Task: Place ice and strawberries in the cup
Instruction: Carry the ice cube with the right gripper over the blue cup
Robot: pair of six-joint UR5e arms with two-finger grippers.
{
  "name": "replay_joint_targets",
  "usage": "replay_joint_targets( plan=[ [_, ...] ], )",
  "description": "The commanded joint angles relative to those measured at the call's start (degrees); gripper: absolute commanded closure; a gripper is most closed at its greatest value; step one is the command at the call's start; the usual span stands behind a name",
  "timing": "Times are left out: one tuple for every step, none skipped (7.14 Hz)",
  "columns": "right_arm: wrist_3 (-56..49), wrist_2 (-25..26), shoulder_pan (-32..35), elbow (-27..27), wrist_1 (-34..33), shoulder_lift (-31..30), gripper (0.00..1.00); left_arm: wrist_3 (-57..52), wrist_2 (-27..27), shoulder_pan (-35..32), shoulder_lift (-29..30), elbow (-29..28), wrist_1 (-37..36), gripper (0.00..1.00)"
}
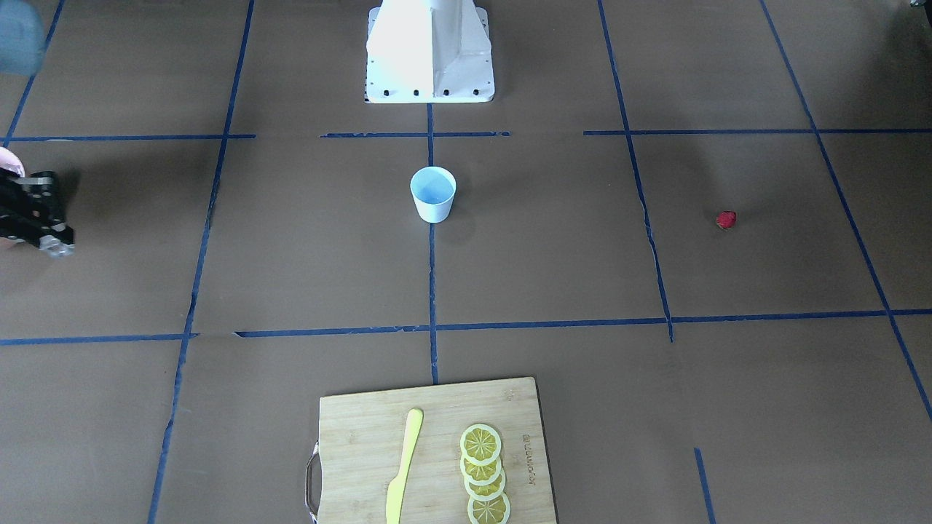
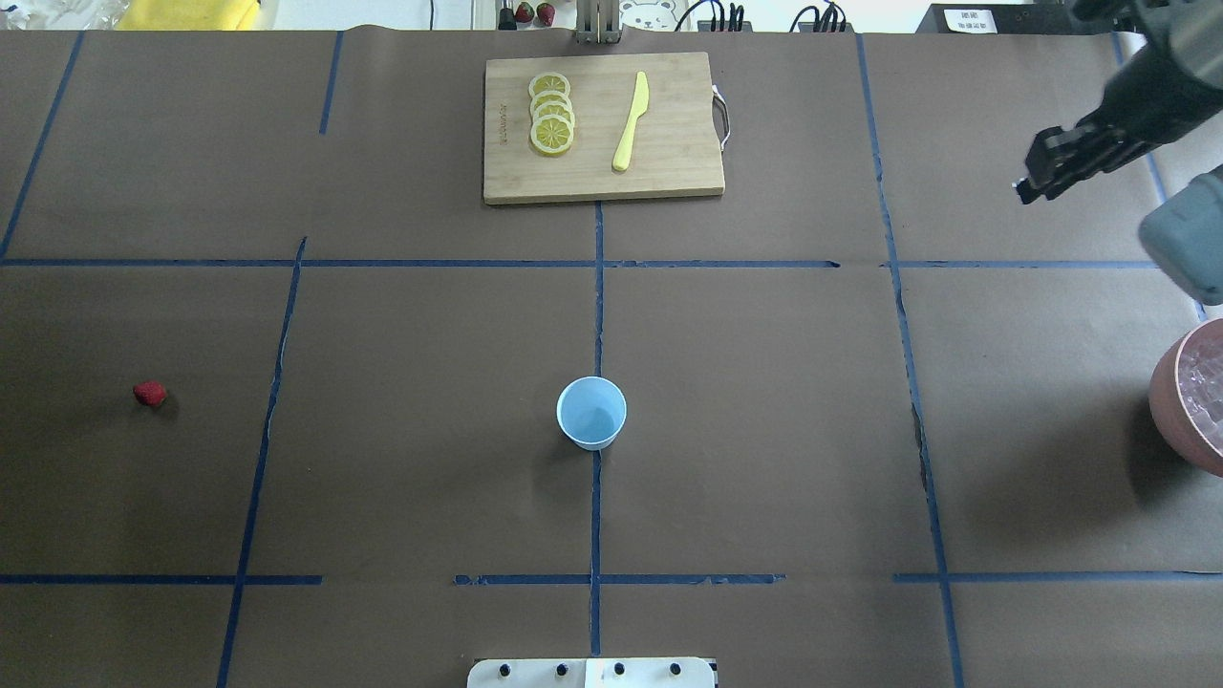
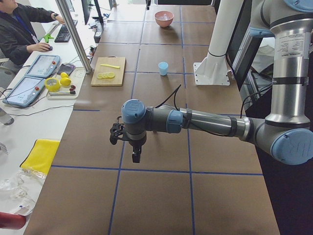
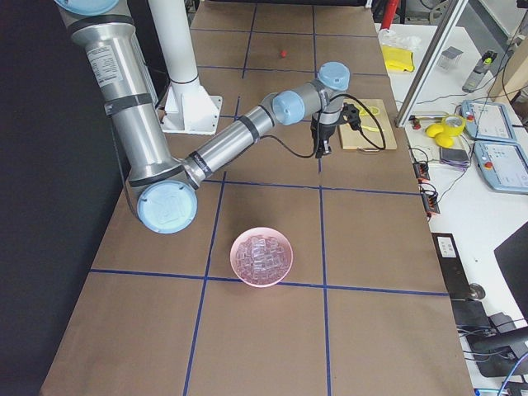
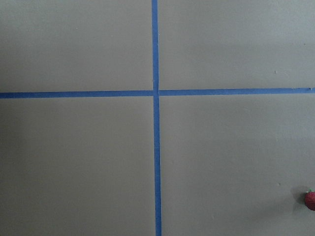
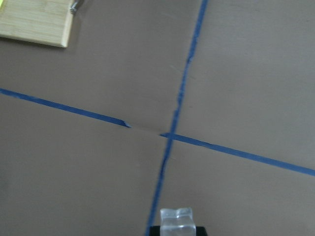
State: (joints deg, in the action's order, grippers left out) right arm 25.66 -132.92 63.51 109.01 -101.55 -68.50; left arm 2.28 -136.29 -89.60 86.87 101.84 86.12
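Observation:
The white cup [image 2: 591,413] with a pale blue inside stands upright mid-table. A red strawberry [image 2: 150,393] lies alone far to the robot's left; it also shows at the left wrist view's lower right edge as the strawberry [image 5: 310,199]. The pinkish bowl [image 4: 261,256] at the right holds several ice cubes. My right gripper [image 2: 1027,191] hangs above the table beyond the bowl, shut on one clear ice cube [image 6: 177,221]. My left gripper [image 3: 135,157] hovers over bare table, fingers pointing down; I cannot tell if it is open or shut.
A wooden cutting board [image 2: 669,162] at the far side carries lemon slices [image 2: 551,113] and a yellow knife [image 2: 631,121]. The white robot base [image 1: 429,54] stands behind the cup. A person sits at a side desk [image 3: 29,88] beside tablets.

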Motion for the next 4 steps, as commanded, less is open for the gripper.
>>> replay_joint_targets(
  plan=[
    [20.3, 8.0, -15.4, 0.1, -0.5, 10.2, 1.0, 0.0, 0.0, 0.0, 0.1, -0.1, 0.1, 0.0],
    [27.1, 13.2, -21.3, -0.2, -0.5, 13.7, 1.0, 0.0, 0.0, 0.0, 0.1, -0.1, 0.2, 0.0],
    [29.9, 15.8, -25.2, -0.4, -0.6, 15.9, 1.0, 0.0, 0.0, 0.0, 0.1, -0.2, 0.1, 0.0],
    [33.6, 18.8, -30.0, -1.9, -0.7, 18.9, 1.0, 0.0, 0.0, 0.0, 0.1, -0.3, 0.3, 0.0]
  ],
)
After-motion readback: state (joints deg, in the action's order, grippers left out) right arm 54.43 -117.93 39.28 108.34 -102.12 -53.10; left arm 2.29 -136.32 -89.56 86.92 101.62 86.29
